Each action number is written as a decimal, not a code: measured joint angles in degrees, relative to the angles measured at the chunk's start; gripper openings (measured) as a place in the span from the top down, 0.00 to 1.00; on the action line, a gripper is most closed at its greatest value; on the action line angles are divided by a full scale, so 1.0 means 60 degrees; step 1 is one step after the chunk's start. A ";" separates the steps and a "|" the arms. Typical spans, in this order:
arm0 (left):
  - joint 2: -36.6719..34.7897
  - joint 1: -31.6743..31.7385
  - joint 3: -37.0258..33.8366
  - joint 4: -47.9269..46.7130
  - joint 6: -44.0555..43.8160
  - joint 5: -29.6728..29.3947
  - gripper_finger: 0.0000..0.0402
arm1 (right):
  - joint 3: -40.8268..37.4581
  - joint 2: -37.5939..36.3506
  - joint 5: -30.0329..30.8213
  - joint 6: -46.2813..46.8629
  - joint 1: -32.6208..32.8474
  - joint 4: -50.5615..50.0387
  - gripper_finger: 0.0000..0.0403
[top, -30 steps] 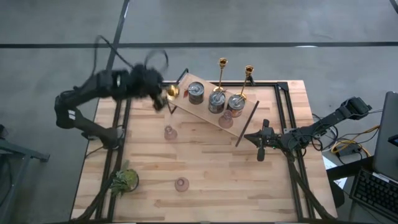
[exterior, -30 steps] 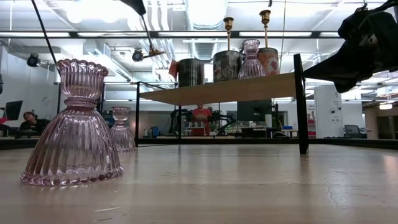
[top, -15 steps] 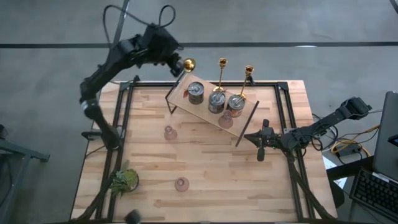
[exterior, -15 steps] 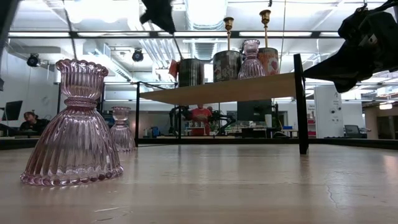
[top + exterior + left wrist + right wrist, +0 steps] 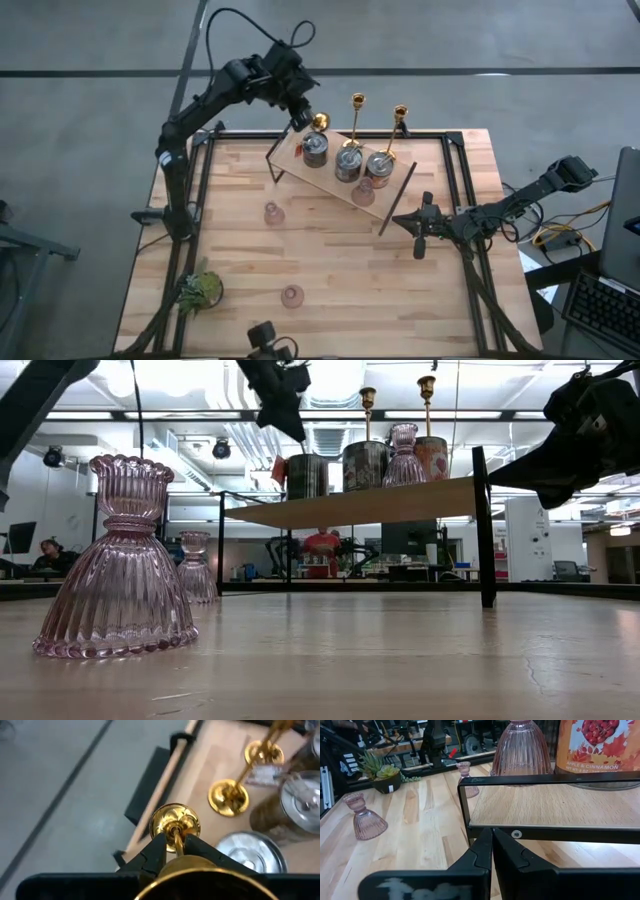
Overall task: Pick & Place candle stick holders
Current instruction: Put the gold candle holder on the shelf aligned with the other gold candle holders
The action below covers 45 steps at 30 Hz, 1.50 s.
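While the left arm reaches out over the far left corner of the shelf (image 5: 340,175), its hand (image 5: 305,113) is clamped on the thin stem of a gold candlestick (image 5: 175,822), which hangs in the air just above the shelf's far left end, its round base (image 5: 320,122) pointing away from the hand. From the left wrist view the two dark fingers (image 5: 155,855) press on the stem from both sides.

On the raised wooden shelf at the far middle of the table (image 5: 320,280) stand two more gold candlesticks (image 5: 357,103) and (image 5: 400,115), upright along the shelf's far edge. In front of them sit three squat round holders in a row: one (image 5: 315,148) at the left, one (image 5: 348,163) in the middle and one (image 5: 379,164) at the right. A pink glass cup (image 5: 364,187) stands on the shelf's near side, just beside the middle and right round holders.

Two other pink cups are down on the table itself: one (image 5: 272,213) left of the shelf, another (image 5: 291,296) nearer the front edge. A small green plant (image 5: 200,290) sits at the near left.

At the right side of the table the right arm waits low, its hand (image 5: 420,240) pressed together, holding nothing, just near of the shelf's right leg.
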 joint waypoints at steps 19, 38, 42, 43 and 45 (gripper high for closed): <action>-0.0029 -0.0007 -0.1236 0.0086 0.0029 0.0879 0.81 | 0.0000 0.0000 0.0000 0.0000 0.0001 0.0000 0.98; -0.0033 -0.0018 -0.1394 0.0930 -0.0069 0.0857 0.71 | 0.0000 0.0000 0.0000 0.0000 -0.0003 0.0000 0.98; -0.0038 -0.0023 -0.1394 0.1256 -0.0065 0.0780 0.62 | 0.0000 0.0000 0.0000 0.0000 -0.0003 0.0000 0.98; -0.0047 -0.0023 -0.1394 0.1360 -0.0051 0.0776 0.60 | 0.0000 0.0000 0.0000 0.0000 0.0001 0.0000 0.98; -0.0072 -0.0023 -0.1394 0.1423 -0.0028 0.0771 0.57 | 0.0000 0.0003 0.0000 -0.0002 -0.0001 0.0000 0.98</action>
